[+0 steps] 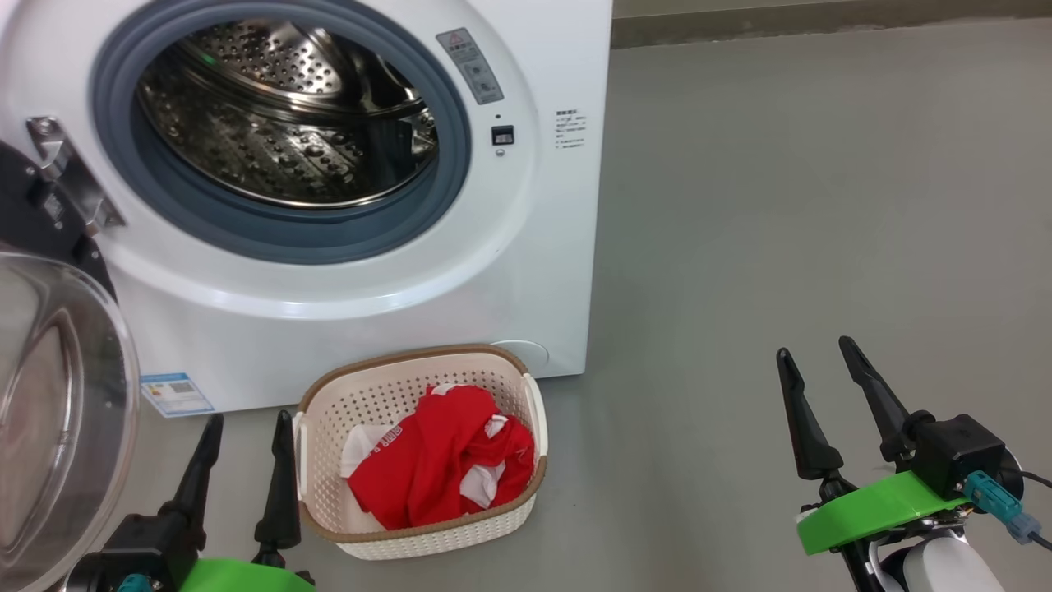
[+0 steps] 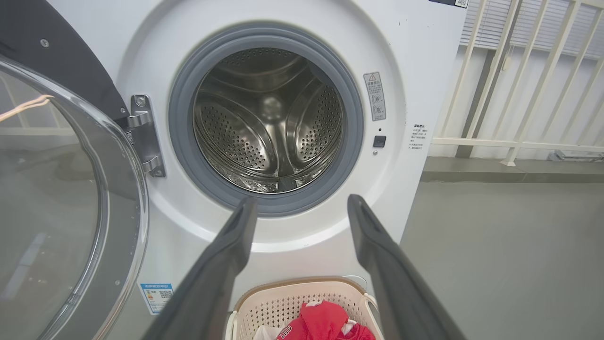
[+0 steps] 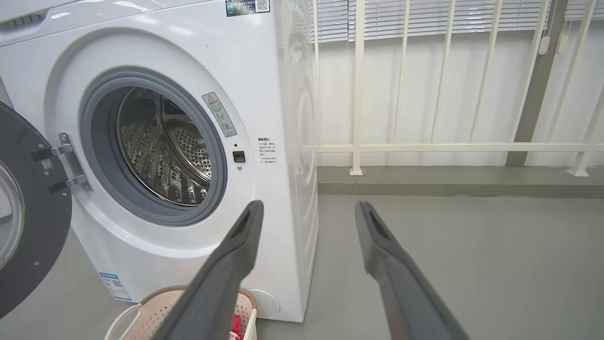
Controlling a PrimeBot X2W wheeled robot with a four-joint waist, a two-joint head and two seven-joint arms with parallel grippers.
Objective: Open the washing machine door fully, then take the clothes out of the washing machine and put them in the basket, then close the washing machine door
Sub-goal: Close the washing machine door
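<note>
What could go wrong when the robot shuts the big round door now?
1. The washing machine door hangs wide open beside the open left gripper, which might slip on the smooth, bulging glass while pushing.
2. The basket sits close in front of the washing machine, so a sweeping arm could knock it and spill the clothes.

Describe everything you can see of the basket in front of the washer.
The basket is a small rectangular tub of cream plastic with rounded corners, perforated walls, a brown woven-look rim and a loop handle at each side. It stands upright on the grey floor, just in front of the white washing machine, below its open steel drum. Red clothes with white trim lie crumpled inside, covering most of the bottom.
</note>
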